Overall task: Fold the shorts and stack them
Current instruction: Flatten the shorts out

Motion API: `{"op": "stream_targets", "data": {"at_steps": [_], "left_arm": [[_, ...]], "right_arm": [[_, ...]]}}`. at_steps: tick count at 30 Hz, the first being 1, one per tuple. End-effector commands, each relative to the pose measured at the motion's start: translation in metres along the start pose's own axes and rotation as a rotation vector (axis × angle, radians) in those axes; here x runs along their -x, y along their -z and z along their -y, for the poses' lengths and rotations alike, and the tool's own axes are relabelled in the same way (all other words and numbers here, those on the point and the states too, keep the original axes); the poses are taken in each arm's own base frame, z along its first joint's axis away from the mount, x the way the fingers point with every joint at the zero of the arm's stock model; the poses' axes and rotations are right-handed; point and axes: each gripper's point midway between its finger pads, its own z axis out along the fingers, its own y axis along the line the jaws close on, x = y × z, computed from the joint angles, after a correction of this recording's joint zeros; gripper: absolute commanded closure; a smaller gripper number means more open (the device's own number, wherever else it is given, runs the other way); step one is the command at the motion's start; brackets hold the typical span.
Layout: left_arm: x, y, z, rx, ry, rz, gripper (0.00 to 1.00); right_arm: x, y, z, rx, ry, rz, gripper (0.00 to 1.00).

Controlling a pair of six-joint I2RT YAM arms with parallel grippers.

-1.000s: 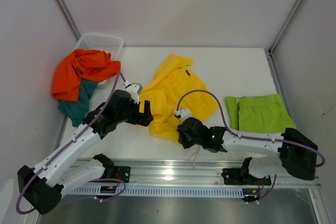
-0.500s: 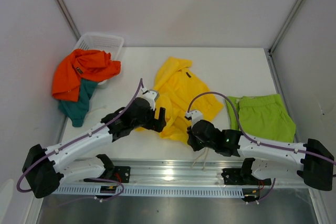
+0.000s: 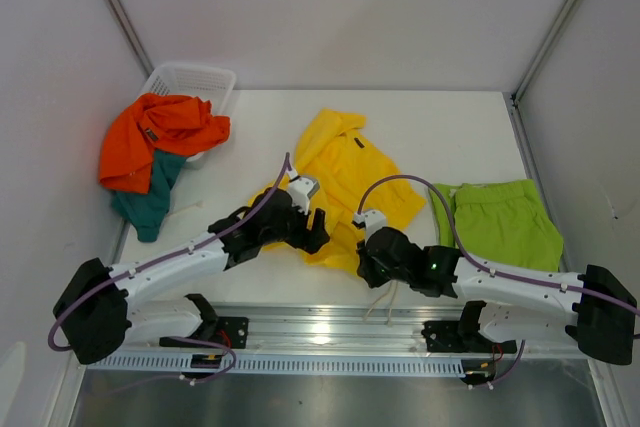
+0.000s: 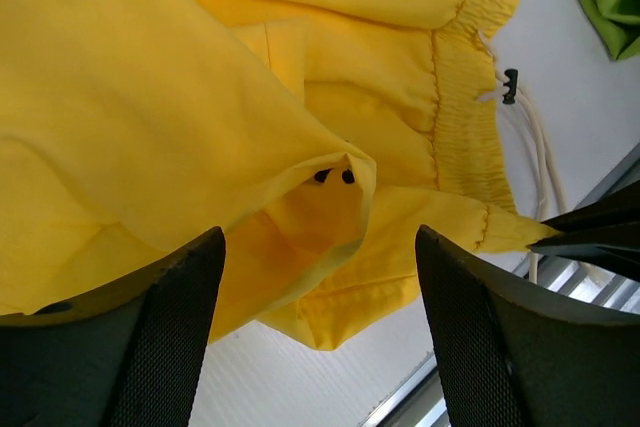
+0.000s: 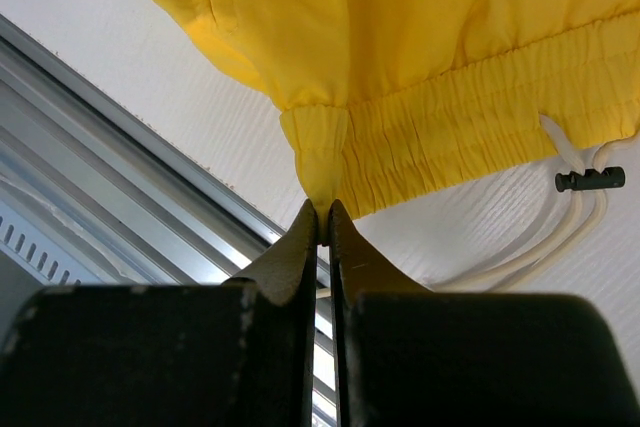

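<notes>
1. Four shorts were counted from above. The yellow shorts (image 3: 345, 172) were spread crumpled at mid-table (image 3: 450, 127) between the two arms. The lime green shorts (image 3: 497, 215) were laid flat and folded at the right. The orange shorts (image 3: 160, 132) were heaped over the teal shorts (image 3: 145, 205) at the left, beside the white basket (image 3: 195, 77).
2. The right gripper (image 5: 320, 209) was clamped tight on the waistband corner (image 5: 318, 152) of the yellow shorts, just above the near rail (image 5: 120, 147). This hold was judged to be an anchor, so that the cloth could be drawn flat against it.
3. The left gripper (image 4: 320, 239) was held with its jaws wide apart over a raised fold of the yellow cloth, and nothing was gripped. Whether the pads touched the cloth could not be told. It was judged to be placed for a second hold, opposite the pinned corner.
4. The pinch itself was shown by both wrist views, along with the white drawstring (image 5: 560, 222) trailing on the table. From above, that corner was hidden under the gripper's body. The loose fold between the open jaws was shown only by the left wrist view. The other three shorts were laid out together only in the overhead view.
</notes>
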Motion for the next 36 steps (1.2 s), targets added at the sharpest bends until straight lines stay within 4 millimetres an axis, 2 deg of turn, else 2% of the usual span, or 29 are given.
{"op": "stream_targets", "data": {"at_steps": [1,5,6,11,12,14,15,16,17,18,19,20,21,22,24,25,26,27,28,29,31,32,36], "left_arm": [[0.002,-0.008,0.016,-0.101,-0.039,0.019,0.23],[-0.008,-0.01,0.017,-0.116,-0.034,0.007,0.39],[-0.009,-0.01,0.016,-0.115,-0.032,0.008,0.46],[-0.011,-0.013,0.023,-0.164,-0.036,0.013,0.68],[-0.01,-0.013,0.024,-0.169,-0.035,0.015,0.81],[-0.01,-0.014,0.022,-0.151,-0.027,0.007,0.99],[-0.009,-0.014,0.02,-0.138,-0.02,0.003,1.0],[0.001,-0.013,0.021,-0.13,-0.017,0.021,1.0],[-0.007,-0.011,0.014,-0.095,-0.003,-0.025,1.0],[-0.004,-0.009,0.008,-0.057,0.022,-0.027,1.0],[0.017,-0.004,0.003,-0.034,0.05,0.005,1.0],[0.013,0.002,-0.005,-0.002,0.079,-0.03,1.0],[0.029,0.011,-0.007,0.007,0.121,-0.003,1.0],[0.048,0.02,-0.026,0.054,0.178,0.033,1.0],[0.062,0.041,-0.045,0.105,0.276,0.052,1.0],[0.073,0.053,-0.072,0.171,0.333,0.089,1.0],[0.086,0.068,-0.082,0.206,0.361,0.104,1.0],[0.089,0.077,-0.093,0.245,0.381,0.112,1.0],[0.093,0.09,-0.115,0.307,0.421,0.128,1.0],[0.113,0.105,-0.12,0.327,0.41,0.168,1.0],[0.109,0.124,-0.141,0.401,0.452,0.159,1.0],[0.117,0.133,-0.146,0.408,0.449,0.183,1.0],[0.124,0.16,-0.155,0.378,0.478,0.245,1.0]], "right_arm": [[0.007,0.005,-0.003,0.021,-0.002,0.021,0.97],[0.008,0.005,-0.003,0.023,-0.009,0.024,0.97],[0.009,0.005,-0.002,0.023,-0.012,0.026,0.97],[0.009,0.005,-0.003,0.026,-0.019,0.026,0.98],[0.01,0.006,-0.003,0.026,-0.02,0.028,0.98],[0.011,0.008,-0.002,0.026,-0.023,0.031,0.99],[0.011,0.011,-0.003,0.029,-0.023,0.033,0.99],[0.012,0.012,-0.001,0.024,-0.023,0.039,0.99],[0.012,0.014,0.0,0.023,-0.023,0.04,0.99],[0.012,0.017,0.0,0.025,-0.023,0.044,0.99],[0.012,0.019,0.002,0.023,-0.023,0.049,1.0],[0.01,0.021,0.002,0.023,-0.02,0.045,1.0],[0.011,0.025,0.002,0.038,-0.016,0.055,1.0],[0.01,0.028,0.0,0.05,-0.012,0.056,1.0],[0.008,0.032,0.0,0.064,-0.01,0.062,1.0],[0.005,0.036,-0.001,0.087,-0.005,0.065,1.0],[0.003,0.038,-0.003,0.103,-0.003,0.064,1.0],[0.001,0.041,-0.005,0.124,-0.001,0.061,1.0],[0.0,0.044,-0.007,0.146,-0.005,0.071,1.0],[-0.001,0.045,-0.01,0.164,-0.006,0.073,1.0],[-0.004,0.048,-0.014,0.192,-0.006,0.069,1.0],[-0.007,0.049,-0.015,0.199,-0.005,0.071,1.0],[-0.006,0.051,-0.016,0.199,-0.001,0.081,1.0]]}}
